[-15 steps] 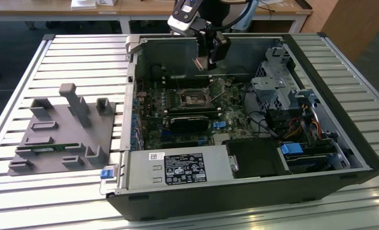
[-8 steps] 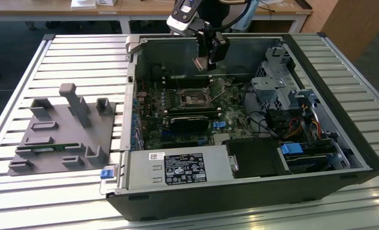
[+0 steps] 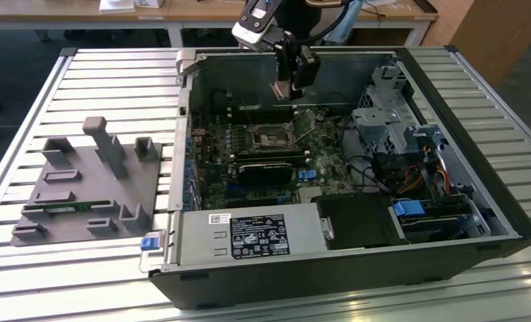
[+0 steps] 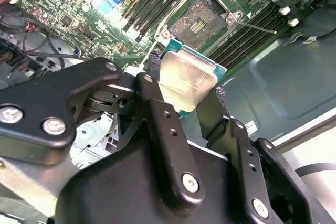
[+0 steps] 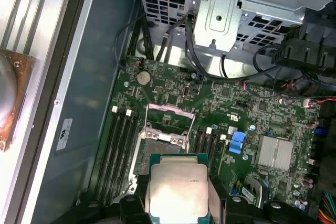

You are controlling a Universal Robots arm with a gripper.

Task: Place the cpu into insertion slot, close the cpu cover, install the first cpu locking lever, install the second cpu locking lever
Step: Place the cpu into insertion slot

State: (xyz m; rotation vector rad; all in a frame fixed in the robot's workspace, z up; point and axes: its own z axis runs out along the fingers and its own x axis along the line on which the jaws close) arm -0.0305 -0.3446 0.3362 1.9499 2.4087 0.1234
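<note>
My gripper [image 3: 289,86] hangs inside the open computer case, above the motherboard, shut on the cpu [image 4: 184,83]. The cpu is a thin square chip with a silvery top and a green edge, pinched between the two black fingers [image 4: 155,71] in both wrist views. The insertion slot [image 5: 160,148], a square socket with a dark centre, lies open on the board a little below and ahead of the chip; in the exterior view the insertion slot [image 3: 272,137] sits below the gripper. The cpu cover [image 5: 168,115] stands raised at the socket's right edge in the exterior view. A thin metal lever [image 4: 255,27] sticks out beside the socket.
Long black memory slots [image 5: 118,148] flank the socket. A metal drive cage [image 3: 386,111] with cables fills the case on the exterior view's right, and a power supply [image 3: 247,236] sits at the front. A grey fixture [image 3: 90,184] lies on the slatted table on the exterior view's left.
</note>
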